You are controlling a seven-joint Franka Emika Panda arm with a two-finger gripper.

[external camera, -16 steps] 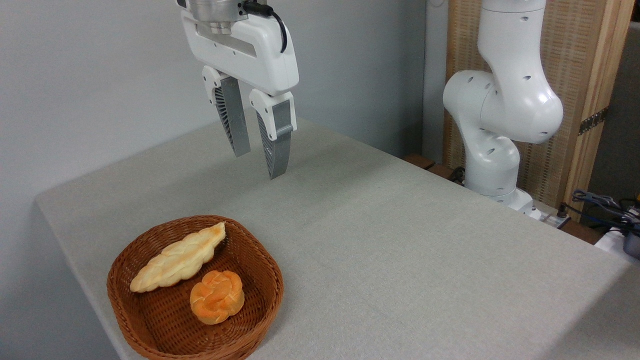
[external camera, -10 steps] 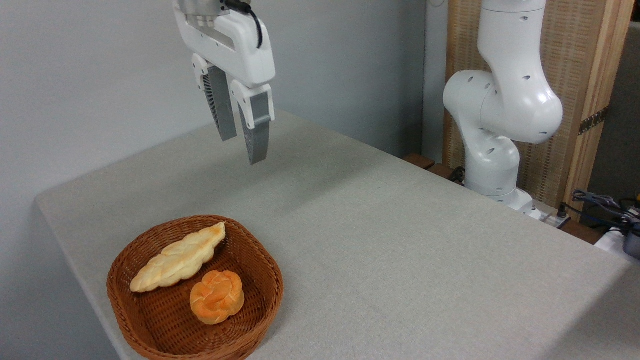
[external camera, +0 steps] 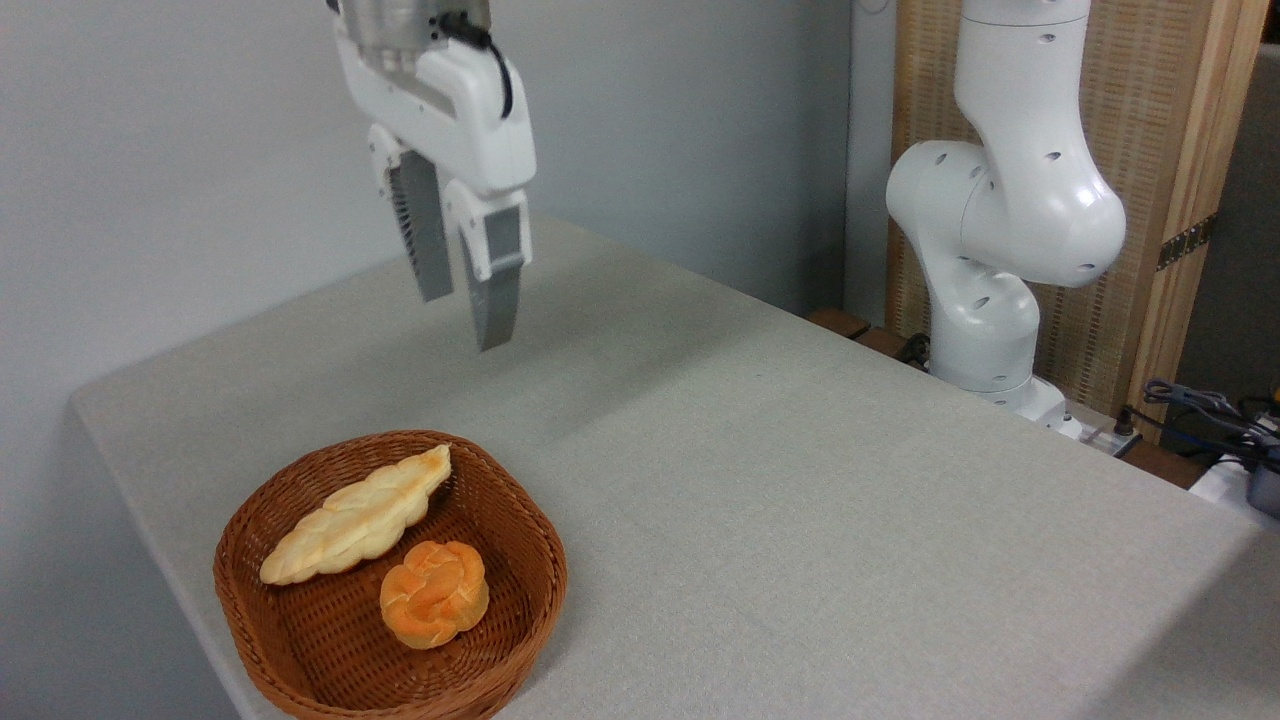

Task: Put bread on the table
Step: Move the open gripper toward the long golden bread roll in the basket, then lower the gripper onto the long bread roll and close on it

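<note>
Approach phase, before any grasp. The pincer (external camera: 463,320) hangs in the air above the far-left part of the counter (external camera: 800,480), fingers pointing down, spread fully with a wide gap between the two tips, and holding nothing. The bread (external camera: 357,515) — a long, pale-golden braided loaf with toasted patches — lies inside the brown wicker basket (external camera: 520,530) at the near-left corner of the counter. It rests diagonally, one pointed end towards the far right rim and the other towards the near left, just beside a small round orange bun (external camera: 434,593) that sits nearer in the same basket.

Relative position: the loaf is lower than the pincer, nearer to the viewer and somewhat to the left; the two are well apart, with bare cloth between the fingertips and the basket rim.

Judged step: positioning over the basket, the lift and transfer not yet begun. The next move appears to call for travel nearer and leftwards until the fingers stand over the middle of the loaf, with little or no wrist turn needed for the fingers to straddle its narrow width — then a descent that clears the rim and the bun. The open cloth to the right offers ample room for placing.
</note>
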